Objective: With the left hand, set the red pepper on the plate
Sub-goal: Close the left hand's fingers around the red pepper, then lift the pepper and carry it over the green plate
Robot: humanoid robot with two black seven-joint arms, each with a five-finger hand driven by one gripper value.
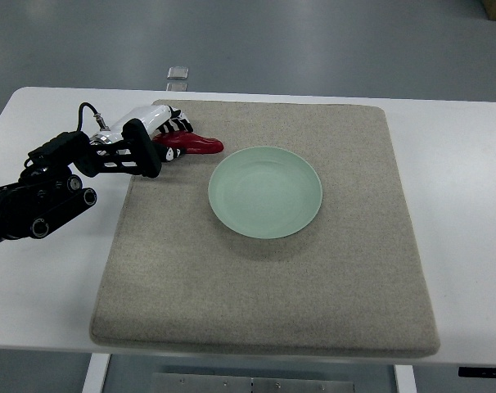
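Observation:
A red pepper (196,145) lies on the beige mat at its far left, its tip pointing right toward the plate. A pale green plate (265,191) sits near the middle of the mat, empty. My left hand (171,133) comes in from the left edge and sits on the stem end of the pepper, its black and white fingers curled around it. The pepper's left end is hidden under the fingers. The right arm does not show.
The beige mat (264,278) covers most of the white table (461,205). A small grey clip (178,73) sits at the table's far edge. Grey floor lies beyond.

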